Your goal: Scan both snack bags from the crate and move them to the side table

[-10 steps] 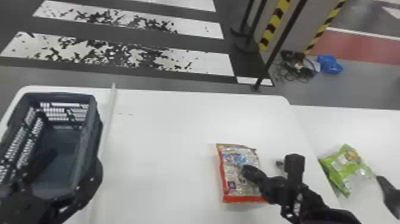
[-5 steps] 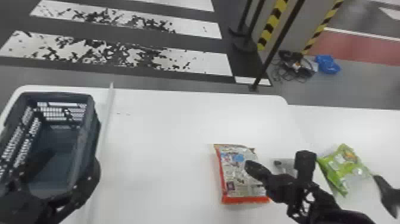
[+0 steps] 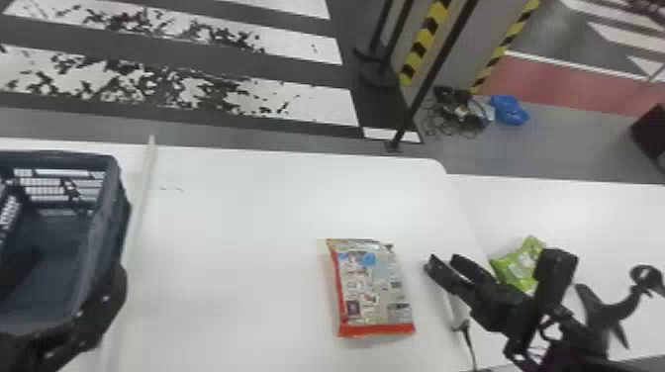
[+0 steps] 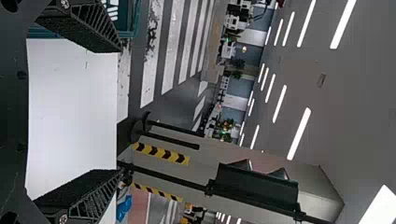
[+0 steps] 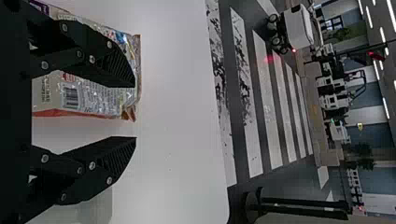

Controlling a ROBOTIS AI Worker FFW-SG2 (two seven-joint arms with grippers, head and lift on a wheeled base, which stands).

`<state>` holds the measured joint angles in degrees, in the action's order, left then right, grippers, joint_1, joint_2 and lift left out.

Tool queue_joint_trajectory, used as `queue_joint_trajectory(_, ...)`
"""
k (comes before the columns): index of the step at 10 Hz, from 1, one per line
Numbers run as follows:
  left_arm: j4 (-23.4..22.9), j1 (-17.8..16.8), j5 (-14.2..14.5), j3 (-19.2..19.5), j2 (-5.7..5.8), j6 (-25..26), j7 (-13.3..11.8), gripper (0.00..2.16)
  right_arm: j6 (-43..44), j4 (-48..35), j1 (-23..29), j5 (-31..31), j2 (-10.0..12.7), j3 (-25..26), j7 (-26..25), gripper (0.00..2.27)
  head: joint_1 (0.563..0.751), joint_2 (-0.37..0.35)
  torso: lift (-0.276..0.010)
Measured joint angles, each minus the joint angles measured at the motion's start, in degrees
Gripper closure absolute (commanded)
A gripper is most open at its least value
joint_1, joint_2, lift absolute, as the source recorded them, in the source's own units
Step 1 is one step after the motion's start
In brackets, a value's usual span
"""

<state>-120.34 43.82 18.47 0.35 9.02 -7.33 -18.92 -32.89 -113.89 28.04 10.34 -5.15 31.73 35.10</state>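
Observation:
The red-edged silver snack bag (image 3: pixel 371 287) lies flat on the white table. To its right my right gripper (image 3: pixel 443 259) is held apart from it. In the right wrist view this gripper (image 5: pixel 135 112) is open, with the silver bag (image 5: pixel 93 93) partly behind one finger. The green snack bag (image 3: pixel 517 264) lies on the side table, partly covered by my right arm. A pale handheld scanner (image 3: pixel 456 311) with a dark cable is below the right gripper. At the crate (image 3: pixel 106 212) stands my left gripper (image 3: pixel 80 259), its fingers (image 4: pixel 93 186) wide apart in the left wrist view.
A pale strip (image 3: pixel 143 193) runs along the main table (image 3: pixel 237 247) beside the crate. The side table (image 3: pixel 593 217) adjoins on the right. Black posts and striped pillars stand on the floor behind, near cables and a blue item (image 3: pixel 509 110).
My right gripper has moved right, from over the silver bag's edge to beside it, and its arm now covers part of the green bag. The head view has turned slightly right.

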Motion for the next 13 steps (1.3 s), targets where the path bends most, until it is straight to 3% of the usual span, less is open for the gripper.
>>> queue_joint_trajectory(3, 2.2, -1.1, 1.2, -0.4, 0.92, -1.5, -0.4, 0.07, 0.5, 1.8, 2.3, 0.1, 0.0, 2.6, -0.1, 0.06, 0.695, -0.35, -0.029)
queue_joint_trajectory(6, 4.0, -1.3, 2.1, -0.8, 1.47, -4.1, -1.0, 0.07, 4.0, 8.0, 0.7, -3.9, -0.5, 1.1, -0.5, 0.07, 0.695, -0.35, -0.029)
queue_joint_trajectory(10, 3.9, -0.2, 2.2, -0.5, 1.4, -5.2, -1.1, 0.07, 11.3, 23.4, -6.8, -6.9, -6.1, -0.6, -0.4, 0.07, 0.695, -0.35, -0.029)
queue_joint_trajectory(13, 3.2, 0.4, 2.0, -0.3, 1.35, -5.1, -1.1, 0.07, 15.9, 31.0, -9.4, -6.8, -9.7, -0.7, 0.2, 0.07, 0.695, -0.35, -0.029)
